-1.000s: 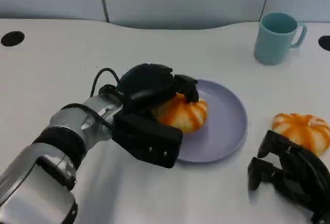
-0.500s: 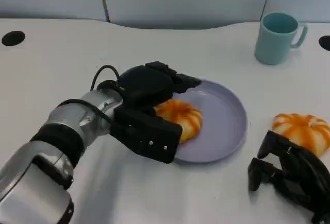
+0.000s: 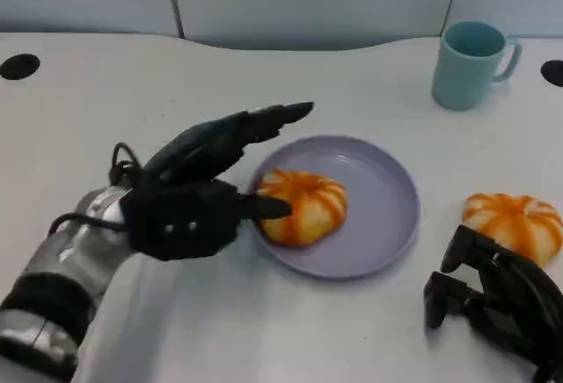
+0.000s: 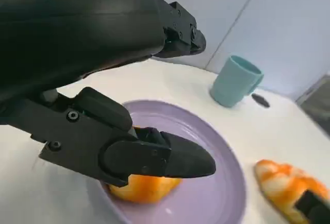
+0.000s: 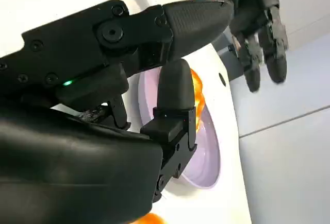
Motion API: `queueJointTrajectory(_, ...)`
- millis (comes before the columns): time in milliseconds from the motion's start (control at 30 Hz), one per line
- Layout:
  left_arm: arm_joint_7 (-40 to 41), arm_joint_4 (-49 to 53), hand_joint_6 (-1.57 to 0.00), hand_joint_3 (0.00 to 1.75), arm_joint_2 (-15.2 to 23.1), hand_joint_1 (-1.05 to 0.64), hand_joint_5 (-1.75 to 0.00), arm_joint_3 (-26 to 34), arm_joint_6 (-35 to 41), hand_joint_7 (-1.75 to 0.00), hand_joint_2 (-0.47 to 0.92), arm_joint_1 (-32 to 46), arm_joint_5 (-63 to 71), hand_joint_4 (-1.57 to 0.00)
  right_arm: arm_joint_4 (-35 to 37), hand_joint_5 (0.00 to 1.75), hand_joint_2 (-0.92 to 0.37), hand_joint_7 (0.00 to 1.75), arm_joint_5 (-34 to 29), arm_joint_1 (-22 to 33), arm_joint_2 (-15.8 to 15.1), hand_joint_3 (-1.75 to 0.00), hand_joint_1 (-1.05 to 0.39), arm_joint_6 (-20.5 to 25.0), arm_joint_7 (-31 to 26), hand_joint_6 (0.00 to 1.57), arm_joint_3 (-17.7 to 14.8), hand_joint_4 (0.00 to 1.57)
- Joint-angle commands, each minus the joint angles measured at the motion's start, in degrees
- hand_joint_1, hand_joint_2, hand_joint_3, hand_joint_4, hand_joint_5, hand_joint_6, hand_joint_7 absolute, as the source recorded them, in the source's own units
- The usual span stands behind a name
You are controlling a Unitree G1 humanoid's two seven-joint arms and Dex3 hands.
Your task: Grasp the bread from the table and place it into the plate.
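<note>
An orange-striped bread (image 3: 303, 205) lies on the left part of the lavender plate (image 3: 387, 224). My left hand (image 3: 202, 189) hovers just left of the plate with its fingers spread and nothing in them; one fingertip sits close to the bread. In the left wrist view the bread (image 4: 144, 189) shows below the left hand (image 4: 93, 54) on the plate (image 4: 221, 183). A second bread (image 3: 515, 223) lies on the table right of the plate. My right hand (image 3: 497, 299) rests empty near the front right, just before that bread. The right wrist view shows the right hand (image 5: 103, 95), the plate (image 5: 201, 147) and the bread (image 5: 198, 98).
A teal cup (image 3: 471, 62) stands at the back right, behind the plate. Dark round holes (image 3: 19, 66) mark the table's far corners. A grey wall panel runs along the back edge. White tabletop spreads left of and in front of the plate.
My left hand has let go of the bread, spread its fingers and risen. The bread now lies free on the plate. The right hand has not moved.
</note>
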Motion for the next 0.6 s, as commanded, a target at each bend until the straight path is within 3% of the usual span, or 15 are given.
queueJointTrajectory(33,-5.8,-7.4,-0.31,0.35,-0.1,-0.74,-0.24,5.5,2.4,-0.1,0.92,8.2,-9.5,-0.27,1.4,1.75,-0.92,1.59,-0.1,0.0,-0.9,-0.22,-0.51,0.3,-0.1,0.53,-0.3,0.65)
queueJointTrajectory(167,-10.0,-16.0,-0.46,0.34,-2.1,-0.7,-0.42,9.2,4.8,-0.13,0.92,16.1,-18.4,-0.42,2.1,1.75,-0.92,1.61,-1.0,-0.5,-1.2,-0.22,-0.52,-1.1,-0.6,0.53,-0.2,0.65)
queueJointTrajectory(267,-11.7,-21.5,-0.61,0.36,-3.6,-0.68,-0.74,11.1,6.9,-0.18,0.92,20.6,-23.0,-0.48,3.2,1.75,-0.92,1.61,-0.9,-1.0,-1.4,-0.22,-0.52,-1.5,-0.4,0.52,-0.4,0.66)
queueJointTrajectory(333,-13.2,-25.5,-0.62,0.35,-4.6,-0.67,-1.15,12.2,10.0,-0.47,0.92,23.6,-26.8,-0.45,4.0,1.75,-0.92,1.63,-0.7,-1.5,-1.5,-0.24,-0.51,-1.7,0.0,0.51,-0.5,0.66)
queueJointTrajectory(400,-13.2,-30.2,-0.61,0.35,-5.8,-0.67,-1.25,13.3,13.9,-0.58,0.92,27.1,-30.1,-0.44,4.7,1.75,-0.92,1.64,-0.6,-1.7,-1.6,-0.24,-0.51,-2.0,0.2,0.5,-0.7,0.66)
queueJointTrajectory(467,-12.7,-36.3,-0.55,0.34,-7.2,-0.66,-1.55,14.7,20.2,-1.11,0.92,31.8,-34.7,-0.46,5.2,1.75,-0.92,1.62,-0.5,-2.0,-1.7,-0.25,-0.52,-2.1,0.1,0.5,-0.9,0.65)
queueJointTrajectory(533,-12.0,-41.1,-0.54,0.33,-7.8,-0.66,-1.67,16.0,26.9,-1.3,0.92,35.2,-38.6,-0.5,5.5,1.75,-0.92,1.61,-0.6,-2.2,-1.9,-0.24,-0.53,-2.1,-0.3,0.51,-0.9,0.65)
queueJointTrajectory(600,-11.7,-43.9,-0.55,0.33,-8.3,-0.66,-1.73,17.2,31.2,-1.37,0.92,37.0,-40.6,-0.55,5.9,1.75,-0.92,1.6,-0.6,-2.3,-2.0,-0.24,-0.53,-2.2,-0.1,0.51,-1.0,0.65)
